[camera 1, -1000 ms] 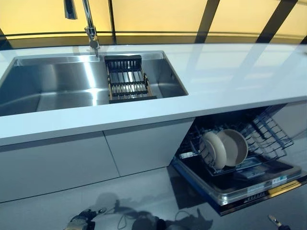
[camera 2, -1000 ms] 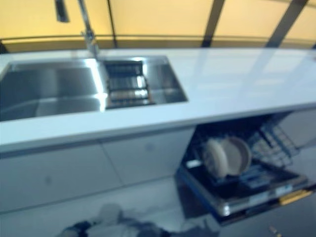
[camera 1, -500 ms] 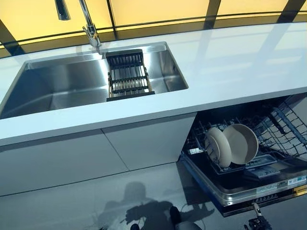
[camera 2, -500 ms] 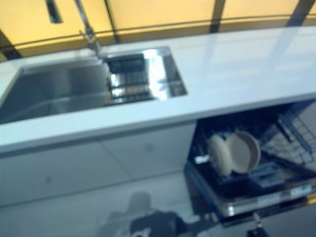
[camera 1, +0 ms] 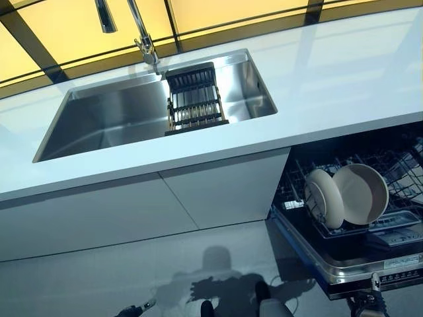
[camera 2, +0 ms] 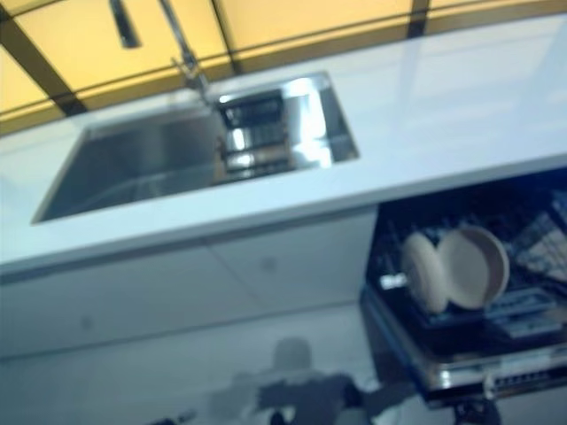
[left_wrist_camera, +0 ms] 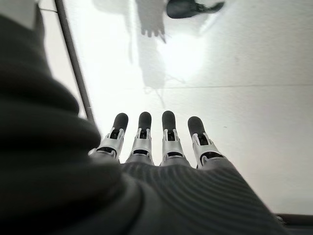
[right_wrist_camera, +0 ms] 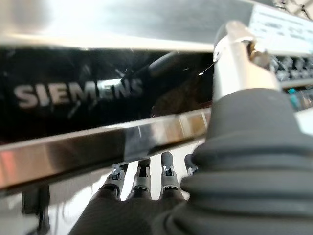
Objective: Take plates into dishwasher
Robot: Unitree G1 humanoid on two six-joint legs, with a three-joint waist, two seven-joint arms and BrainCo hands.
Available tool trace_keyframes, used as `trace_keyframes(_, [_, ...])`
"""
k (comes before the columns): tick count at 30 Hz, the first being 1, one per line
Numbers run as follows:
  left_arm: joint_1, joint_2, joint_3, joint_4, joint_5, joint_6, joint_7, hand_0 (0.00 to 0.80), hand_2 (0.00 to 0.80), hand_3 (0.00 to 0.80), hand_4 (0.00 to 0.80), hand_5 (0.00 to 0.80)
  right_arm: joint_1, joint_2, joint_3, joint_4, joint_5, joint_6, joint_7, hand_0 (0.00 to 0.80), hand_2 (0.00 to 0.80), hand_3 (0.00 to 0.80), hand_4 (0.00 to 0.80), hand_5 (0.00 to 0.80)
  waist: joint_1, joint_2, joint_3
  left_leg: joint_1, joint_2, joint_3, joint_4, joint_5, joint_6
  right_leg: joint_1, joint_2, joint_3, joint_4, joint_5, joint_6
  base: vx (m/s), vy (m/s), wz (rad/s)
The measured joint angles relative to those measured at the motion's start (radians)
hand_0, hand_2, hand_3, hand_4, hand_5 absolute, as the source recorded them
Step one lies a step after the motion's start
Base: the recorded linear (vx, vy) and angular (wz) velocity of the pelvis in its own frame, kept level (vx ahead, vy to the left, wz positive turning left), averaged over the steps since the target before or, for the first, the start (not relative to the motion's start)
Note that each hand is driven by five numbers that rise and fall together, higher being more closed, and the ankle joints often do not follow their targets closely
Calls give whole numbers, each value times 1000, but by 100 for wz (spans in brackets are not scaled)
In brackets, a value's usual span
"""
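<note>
Now your right hand [right_wrist_camera: 146,183], fingers straight and empty, has come under the open dishwasher door [camera 1: 360,264], both plates [camera 1: 344,195] stand in the rack, and your left hand [left_wrist_camera: 156,142] hangs open.

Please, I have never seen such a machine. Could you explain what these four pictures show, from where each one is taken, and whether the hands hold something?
This is a humanoid robot in a kitchen. Two pictures come from its head and look down at a sink with a drain rack, a white counter, and an open dishwasher with two plates in its rack. The other two come from its wrists. The left hand hangs open over the floor. The right hand is straight-fingered beside the dishwasher door. Neither holds anything.
</note>
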Motion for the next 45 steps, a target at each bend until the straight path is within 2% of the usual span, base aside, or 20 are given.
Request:
trace_keyframes(5, [7,-28,-1,-23,2,13,-4,0,0,0,0,0,39,4,17,-37,16,-8,116,0,0,0,0,0,0,2,18,3,-16,-3,24,-5,7,-10,-19,-1,62,-25,5,16,46,4])
trace_keyframes(9, [22,-38,-2,-40,12,24,-8,0,0,0,0,0,50,-3,69,-80,2,-8,152,0,0,0,0,0,2,2,18,10,-15,-3,27,-4,9,-3,-26,-15,69,-23,7,42,33,-3])
trace_keyframes(13, [45,-41,-2,-67,20,53,-21,0,0,0,0,0,77,-7,127,-185,-3,-8,155,0,0,0,0,0,2,0,18,42,-7,-17,2,3,19,33,-27,-43,35,-9,1,46,15,-1])
trace_keyframes(17, [50,-41,-1,-65,21,65,-27,0,0,0,0,0,82,-7,168,-322,-21,-6,158,0,0,0,0,0,4,-8,15,61,5,-31,-34,14,35,74,-19,-74,-46,46,-9,40,-10,-3])
trace_keyframes(19, [49,-41,0,-60,22,64,-28,0,0,0,0,0,79,-9,174,-383,-41,-6,159,0,0,0,0,0,21,-9,8,77,14,-36,-49,14,35,98,-11,-89,-76,53,-10,47,-17,6])
trace_keyframes(23, [51,-40,6,-45,41,63,-30,0,0,0,0,0,-9,-33,204,-401,-102,15,159,0,0,0,0,0,44,-37,-15,71,24,-32,-13,18,40,125,-15,-130,-91,67,-25,55,-33,22])
trace_keyframes(24, [50,-41,6,-40,42,62,-30,0,0,0,0,0,-22,-45,211,-401,-120,28,159,0,0,0,0,0,61,-37,-24,71,28,-33,1,18,40,135,-12,-137,-89,67,-26,63,-59,20])
trace_keyframes(27, [86,-25,6,-34,52,58,-29,0,0,0,0,0,-80,-34,268,-434,-178,70,220,0,0,0,0,0,87,-66,-100,72,33,-54,-39,16,39,142,-6,-139,-100,63,-26,59,-41,35])
trace_keyframes(29, [88,-18,6,-29,53,58,-30,0,0,0,0,0,-151,-24,287,-446,-215,98,246,0,0,0,0,0,90,-90,-122,77,31,-53,-37,26,52,164,-7,-142,-109,55,-27,44,-21,55])
trace_keyframes(30, [93,-19,6,-28,53,58,-30,0,0,0,0,0,-176,-25,286,-446,-227,104,247,0,0,0,0,0,108,-91,-130,79,34,-53,-30,31,54,177,-5,-143,-108,49,-24,38,-15,35])
trace_keyframes(32, [108,-12,6,-25,60,58,-30,0,0,0,0,0,-204,-27,285,-441,-263,120,247,0,0,0,0,0,137,-101,-154,90,33,-51,-33,36,47,190,-8,-142,-103,34,-17,33,-10,27])
trace_keyframes(34, [115,0,6,-25,60,58,-30,0,0,0,0,0,-209,-31,283,-425,-317,140,243,0,0,0,0,0,139,-119,-169,94,31,-48,-38,40,41,192,-16,-136,-91,13,-8,36,-3,45])
trace_keyframes(37, [133,10,6,-23,60,58,-30,0,0,0,0,0,-209,-42,283,-378,-403,163,223,0,0,0,0,0,139,-123,-175,109,29,-29,-58,54,9,195,-15,-111,-96,8,-2,18,3,6])
trace_keyframes(40, [131,13,6,-21,60,49,-30,0,0,0,0,0,-192,-44,283,-335,-503,164,172,0,0,0,0,0,136,-124,-182,119,25,-24,-79,63,-8,214,-15,-99,-141,30,16,7,13,-12])
trace_keyframes(45, [128,12,6,-21,59,32,-30,0,0,0,0,0,-124,-44,283,-246,-654,158,126,0,0,0,0,0,135,-138,-207,139,25,-4,-126,68,-8,250,-10,-86,-243,73,25,-16,25,-8])
